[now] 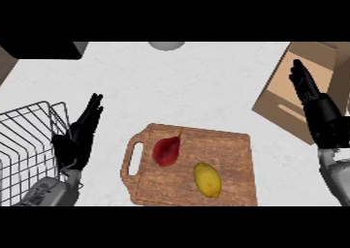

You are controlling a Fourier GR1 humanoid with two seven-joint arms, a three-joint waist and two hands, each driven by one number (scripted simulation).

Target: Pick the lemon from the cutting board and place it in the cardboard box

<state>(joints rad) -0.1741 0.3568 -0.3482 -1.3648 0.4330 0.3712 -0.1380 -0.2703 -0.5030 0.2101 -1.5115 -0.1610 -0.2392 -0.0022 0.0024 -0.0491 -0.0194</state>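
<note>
A yellow lemon (207, 179) lies on the lower right part of the wooden cutting board (228, 150), beside a dark red fruit (167, 150). The cardboard box (292, 97) stands at the right, its top open. My right hand (322, 116) is raised in front of the box with straight fingers, up and to the right of the lemon and apart from it. My left hand (77, 138) rests open left of the board, fingers pointing up, holding nothing.
A wire basket (20, 150) stands at the left edge, just beside my left hand. A dark block (41, 50) sits at the top left and a grey round object (167, 45) at the top middle. The counter is white.
</note>
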